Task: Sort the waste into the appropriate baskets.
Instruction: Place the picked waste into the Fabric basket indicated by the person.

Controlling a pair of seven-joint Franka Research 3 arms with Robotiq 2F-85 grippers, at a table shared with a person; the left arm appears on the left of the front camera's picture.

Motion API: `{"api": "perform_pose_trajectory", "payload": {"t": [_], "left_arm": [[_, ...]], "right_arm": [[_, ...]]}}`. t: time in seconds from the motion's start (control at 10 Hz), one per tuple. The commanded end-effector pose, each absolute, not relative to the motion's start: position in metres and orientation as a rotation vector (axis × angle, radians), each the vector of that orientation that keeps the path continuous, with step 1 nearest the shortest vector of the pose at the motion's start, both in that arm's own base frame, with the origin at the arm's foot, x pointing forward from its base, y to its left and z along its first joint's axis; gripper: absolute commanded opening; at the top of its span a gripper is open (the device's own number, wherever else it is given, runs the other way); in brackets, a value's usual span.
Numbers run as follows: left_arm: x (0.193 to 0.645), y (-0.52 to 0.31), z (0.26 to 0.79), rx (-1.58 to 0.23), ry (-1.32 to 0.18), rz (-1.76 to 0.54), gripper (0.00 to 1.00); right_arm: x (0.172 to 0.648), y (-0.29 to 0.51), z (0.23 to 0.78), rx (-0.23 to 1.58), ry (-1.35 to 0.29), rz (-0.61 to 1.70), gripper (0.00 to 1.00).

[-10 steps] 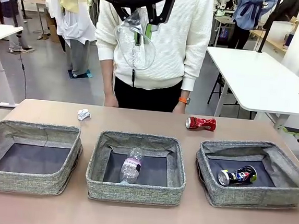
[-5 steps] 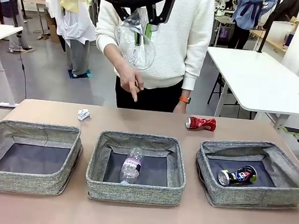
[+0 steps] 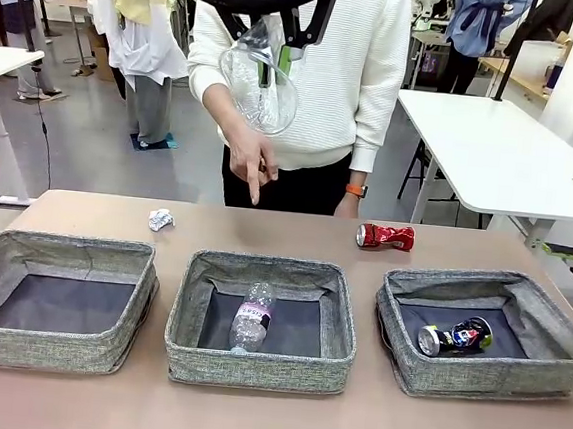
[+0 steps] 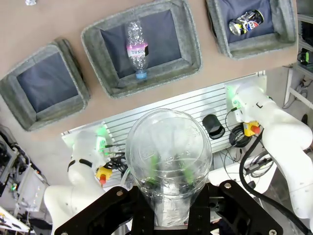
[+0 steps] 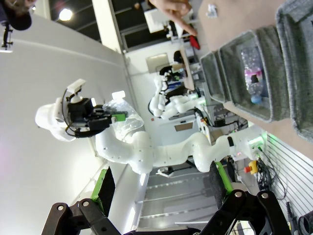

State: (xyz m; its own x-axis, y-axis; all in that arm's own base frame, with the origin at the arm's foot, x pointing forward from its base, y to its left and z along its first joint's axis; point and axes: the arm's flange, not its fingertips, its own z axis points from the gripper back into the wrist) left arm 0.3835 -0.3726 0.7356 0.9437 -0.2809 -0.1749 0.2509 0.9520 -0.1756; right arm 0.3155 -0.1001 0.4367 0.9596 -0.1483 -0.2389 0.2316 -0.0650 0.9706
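Jaws of the left gripper are closed most of the way on the base of a clear plastic cup, the green pads showing through its thin wall. The cup is held high above the table. Its long axis runs on along the fingers, so the wide mouth faces down and away from the wrist. In the left wrist view the metal plate on the robot's side shows through the mouth. The three baskets lie further ahead, toward the person, so the cup probably has to go forward before it is let go. The middle basket already holds a clear bottle lying lengthwise, and the person's hand points a finger down toward that side of the table. That makes it the likely home for the cup. The right gripper is wide open with nothing between its fingers, and it looks sideways along the baskets, well away from the cup. The right basket holds a crushed dark can. The left basket shows only its dark lining. A red can and a paper ball lie on the table beyond the baskets. The cup looks light, clear and slightly ribbed, and easy to crush.
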Motion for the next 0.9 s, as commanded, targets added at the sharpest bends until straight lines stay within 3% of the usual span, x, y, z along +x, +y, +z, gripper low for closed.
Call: {"api": "perform_pose_trajectory", "payload": {"t": [0.0,0.1,0.4,0.8], "left_arm": [[0.38,-0.369,0.735,-0.15,0.202,-0.283,0.17],[0.383,-0.373,0.736,-0.152,0.2,-0.272,0.17],[0.356,-0.376,0.653,-0.091,0.043,-0.081,0.17],[0.34,-0.38,0.508,-0.105,0.151,-0.098,0.17]], "right_arm": [[0.315,-0.101,0.442,1.61,0.087,-0.321,1.0],[0.315,-0.101,0.442,1.61,0.087,-0.321,1.0],[0.315,-0.101,0.442,1.61,0.087,-0.321,1.0],[0.315,-0.101,0.442,1.61,0.087,-0.321,1.0]]}}
